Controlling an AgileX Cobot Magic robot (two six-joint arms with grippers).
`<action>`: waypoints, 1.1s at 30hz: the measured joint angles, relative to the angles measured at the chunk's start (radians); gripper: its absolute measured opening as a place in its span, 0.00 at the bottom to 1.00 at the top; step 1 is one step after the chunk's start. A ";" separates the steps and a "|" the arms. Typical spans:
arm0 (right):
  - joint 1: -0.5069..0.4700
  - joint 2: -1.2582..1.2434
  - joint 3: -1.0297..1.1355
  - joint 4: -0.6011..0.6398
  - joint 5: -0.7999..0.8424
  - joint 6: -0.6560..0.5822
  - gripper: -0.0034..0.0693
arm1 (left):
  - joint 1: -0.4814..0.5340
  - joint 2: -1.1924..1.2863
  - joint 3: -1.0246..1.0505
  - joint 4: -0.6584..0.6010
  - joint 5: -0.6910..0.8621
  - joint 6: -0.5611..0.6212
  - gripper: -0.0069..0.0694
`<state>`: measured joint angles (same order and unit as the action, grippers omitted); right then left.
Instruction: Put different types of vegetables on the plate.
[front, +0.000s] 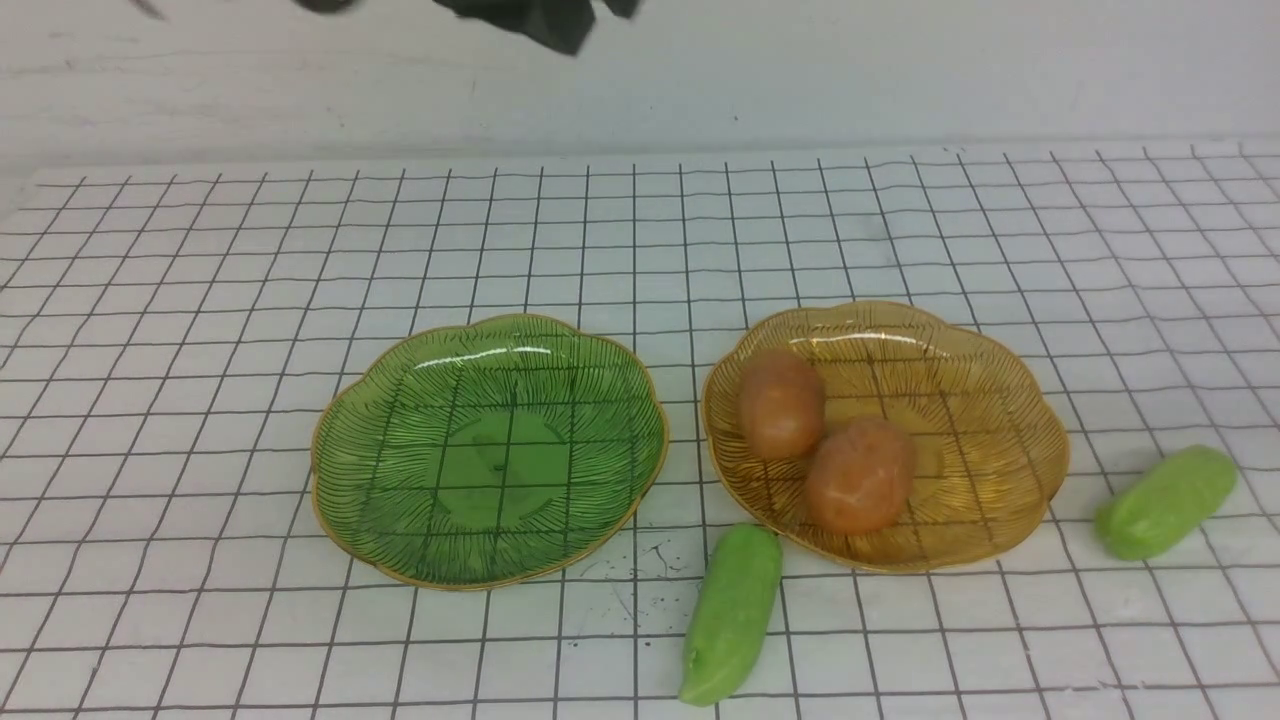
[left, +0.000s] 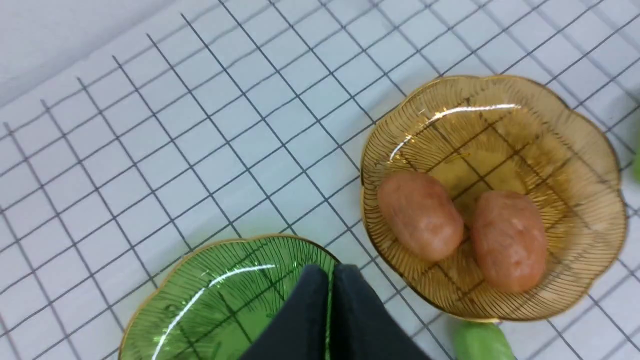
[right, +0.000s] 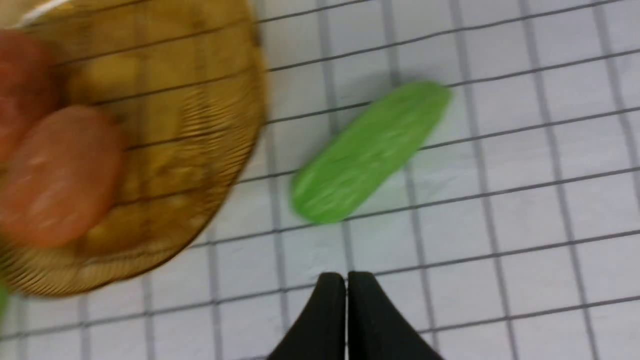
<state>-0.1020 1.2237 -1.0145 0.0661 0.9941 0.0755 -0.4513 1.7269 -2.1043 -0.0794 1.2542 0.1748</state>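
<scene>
Beyond left gripper (left: 331, 274), clenched on nothing: ribbed, scalloped amber plate (left: 575, 150) holding smooth potato (left: 420, 215) touching second potato (left: 510, 240). Its fingers hide part of the green plate (left: 210, 300) rim. Also clenched: right gripper (right: 346, 281); cucumber (right: 370, 150) ahead of it, motion-blurred. Second cucumber (left: 482, 344) cut off.

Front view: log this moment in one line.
amber glass plate: two orange-brown toy potatoes; green glass plate: empty; two light-green toy cucumbers: on white gridded table

Desk (front: 200, 300) w/ white cover, thin dark grid lines all over. Plain white wall (front: 900, 70) behind, faint scuffs on it. Small dark scribble marks (front: 645, 565) twd front. Light even, soft.
</scene>
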 joint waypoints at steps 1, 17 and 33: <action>0.000 0.007 -0.002 -0.005 -0.003 0.000 0.06 | 0.000 -0.007 0.000 0.000 0.000 0.000 0.08; 0.000 0.524 -0.218 -0.001 -0.079 0.271 0.85 | 0.000 -0.393 0.516 0.039 0.006 0.055 0.08; 0.000 0.716 -0.314 0.021 0.055 0.246 0.55 | 0.000 -0.458 0.557 0.115 0.007 0.038 0.08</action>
<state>-0.1020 1.9397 -1.3284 0.0866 1.0494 0.3211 -0.4513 1.2694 -1.5471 0.0356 1.2611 0.2130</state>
